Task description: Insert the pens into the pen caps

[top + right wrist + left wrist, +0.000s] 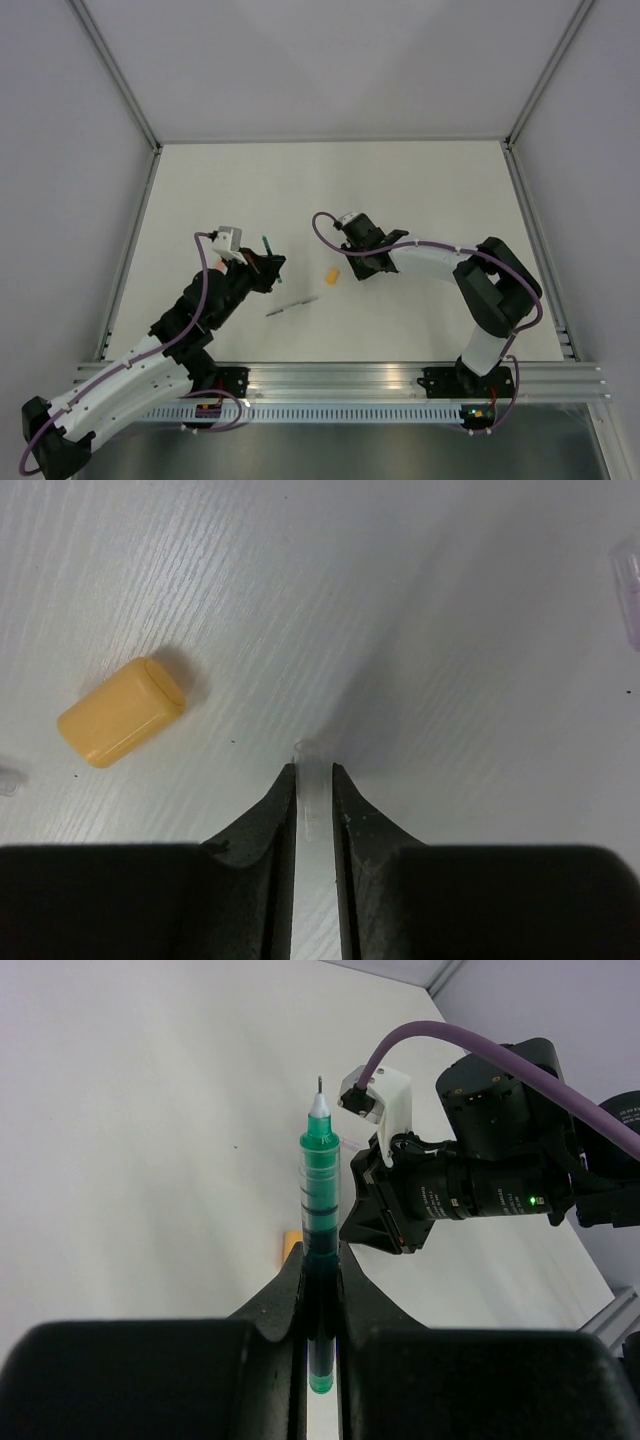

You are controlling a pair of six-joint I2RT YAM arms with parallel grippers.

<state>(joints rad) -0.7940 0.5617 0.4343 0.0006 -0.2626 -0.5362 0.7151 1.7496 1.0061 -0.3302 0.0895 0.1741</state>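
Note:
My left gripper (264, 266) is shut on the dark pen with the green end (266, 243), held above the table. In the left wrist view the green pen (320, 1180) sticks out past the gripper (322, 1272), its fine tip pointing away. My right gripper (360, 268) is shut on a pale clear pen cap (313, 778) just above the table; its open end shows at the fingertips. The orange cap (333, 274) lies between the two grippers, and also shows in the right wrist view (121, 711) and the left wrist view (290, 1242). A grey-silver pen (291, 306) lies on the table. The orange-ended pen is out of view.
The white table (420, 180) has metal rails on its left (128, 250) and right (535, 250) sides and grey walls behind. A pale translucent piece (630, 580) lies at the right edge of the right wrist view. The right arm's wrist (480, 1185) is well apart from the green pen.

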